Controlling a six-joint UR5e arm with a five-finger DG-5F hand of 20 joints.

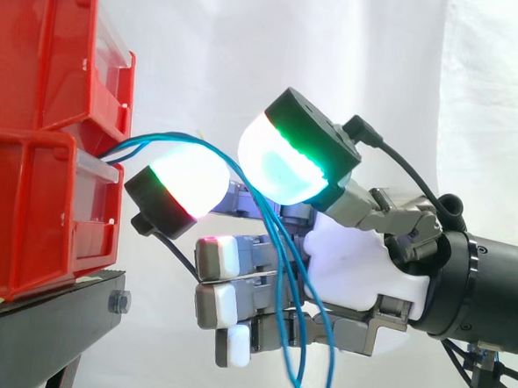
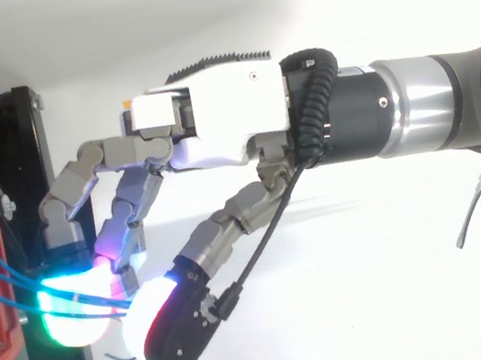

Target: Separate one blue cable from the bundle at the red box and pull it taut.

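Robot hand: the robot hand (image 1: 351, 270) reaches in from the right towards the bins, palm side-on in the side view; seen from above (image 2: 220, 118) it stretches left over the white ground.
Grip: narrow. Two glowing pads (image 1: 283, 165), one white with green and one white with red, close on the cables between them; the other fingers curl below.
Cables: the thin blue cables (image 1: 170, 138) leave the front of the bins where the upper one meets the lower, arc right and slightly slack to the pads, then hang down across the curled fingers to the bottom edge. From above (image 2: 1, 273) they run as separate strands from the red front to the pads.
Bins: stacked red plastic bins (image 1: 47, 58) stand at the left.
Stand: a black metal stand (image 1: 49, 322) carries the bins.
Backdrop: a white curtain (image 1: 494, 85) hangs behind, far from the camera.
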